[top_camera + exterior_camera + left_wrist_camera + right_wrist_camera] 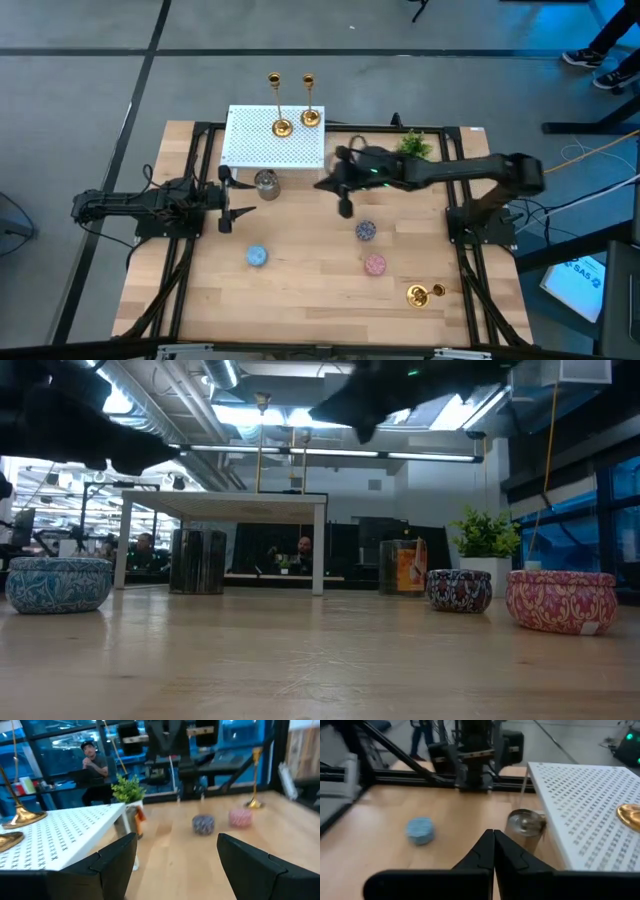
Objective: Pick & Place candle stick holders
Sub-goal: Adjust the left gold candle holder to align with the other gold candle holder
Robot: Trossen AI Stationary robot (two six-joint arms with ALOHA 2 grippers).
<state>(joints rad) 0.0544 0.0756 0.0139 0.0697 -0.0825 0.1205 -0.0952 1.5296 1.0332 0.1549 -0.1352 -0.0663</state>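
Seen from above: two candle stick holders [282, 126] upright on the white perforated platform [272, 148], just beyond the right gripper [334, 189], clenched on nothing and hanging over the wooden surface [300, 290]; a third candle stick holder [424, 294] standing upright well behind it, near the surface's front right corner. Left gripper [228, 200] released, at the platform's near left corner, with a silver tin [266, 184] between the two grippers. Speckled tin [366, 231] and pink tin [375, 265] near the right gripper, blue tin [258, 256] close to the left one. From table height: blue tin [60, 582], speckled tin [459, 589] and pink tin [561, 600] resting on the wood, right gripper [365, 405] dark overhead, a small plant [487, 532] behind. From the left wrist: spread fingers [112, 857] empty, gold bases [22, 816] on the platform beside them, third holder [255, 802] far ahead past the tins. From the right wrist: fingers [482, 851] pressed together, silver tin [525, 826] straight ahead, touching the platform's edge as far as can be told, blue tin [420, 830] off to one side.
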